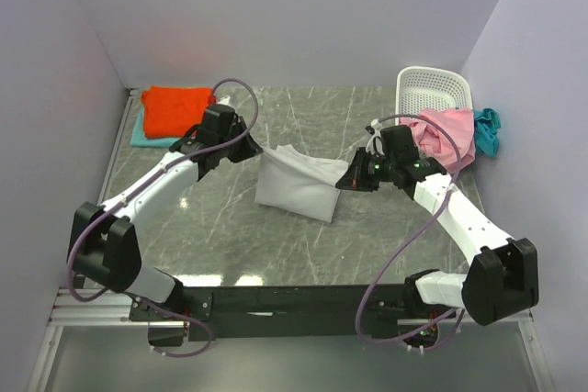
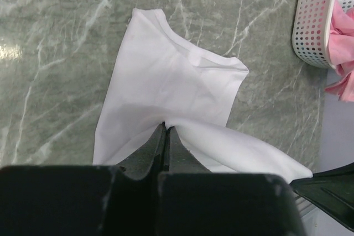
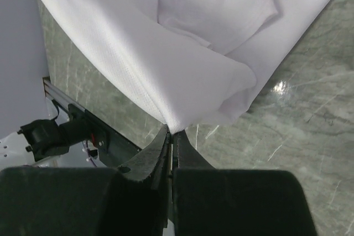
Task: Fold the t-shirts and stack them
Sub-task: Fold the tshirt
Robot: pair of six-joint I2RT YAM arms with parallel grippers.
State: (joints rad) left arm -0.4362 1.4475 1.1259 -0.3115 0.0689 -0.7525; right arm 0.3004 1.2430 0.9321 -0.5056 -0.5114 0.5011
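Left fingers [image 2: 154,150] and right fingers [image 3: 157,156] are pinching the white t-shirt [image 1: 296,185], apparently holding its edges above the surface [image 1: 276,250].

White t-shirt [image 1: 296,185]: plain white, with a fine mesh weave visible up close. Orange-red t-shirt [image 1: 175,109]: plain. Pale aqua t-shirt [image 1: 138,136]: plain. Pink t-shirt [image 1: 447,135] and teal-blue t-shirt [image 1: 487,128]: both unpatterned. Basket [image 1: 432,87]: white, dotted with holes. Desk [image 1: 230,236]: grey-green marble with pale veins. Left pincer [image 2: 166,130] and right pincer [image 3: 171,132]: black. Arms [image 1: 152,185]: white with black joints. Cables [image 1: 241,83]: mauve.
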